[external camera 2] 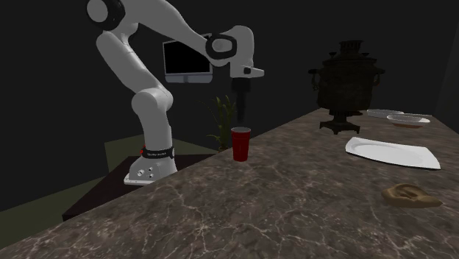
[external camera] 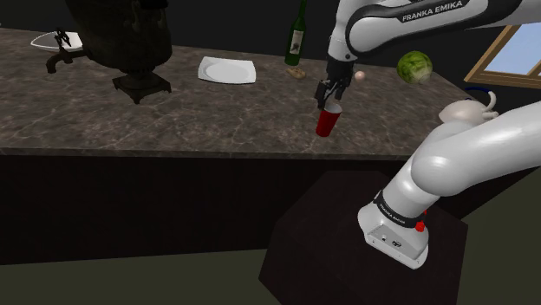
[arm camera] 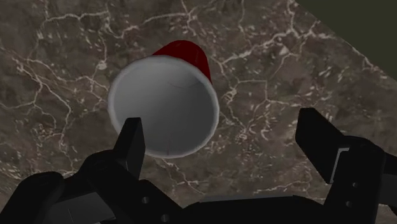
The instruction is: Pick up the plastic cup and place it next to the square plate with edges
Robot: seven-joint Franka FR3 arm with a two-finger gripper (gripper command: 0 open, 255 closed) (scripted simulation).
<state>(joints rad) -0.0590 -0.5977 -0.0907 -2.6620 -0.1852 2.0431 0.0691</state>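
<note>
Nearest, the gripper [arm camera: 222,124] hangs just above the cup, jaws spread wide and holding nothing. The red cup [arm camera: 162,105] (white inside, mouth up) stands upright on the marbled countertop [arm camera: 273,57], close to its front edge and directly under the hand. Seen from the wrist, it sits off-centre, toward one finger [arm camera: 130,146], which overlaps the rim; whether the two touch cannot be settled from this angle.

Handling, as judged: a light, thin-walled, smooth vessel, easily tipped and likely to buckle under a hard squeeze. It is best taken across the upper wall just below the stiffer rim, both fingers outside and the cup centred between them, closing gently.

Farther along the counter, well apart from the cup, lies the white square plate [external camera: 227,70]. At the far edge stands a green bottle [external camera: 296,35].
</note>
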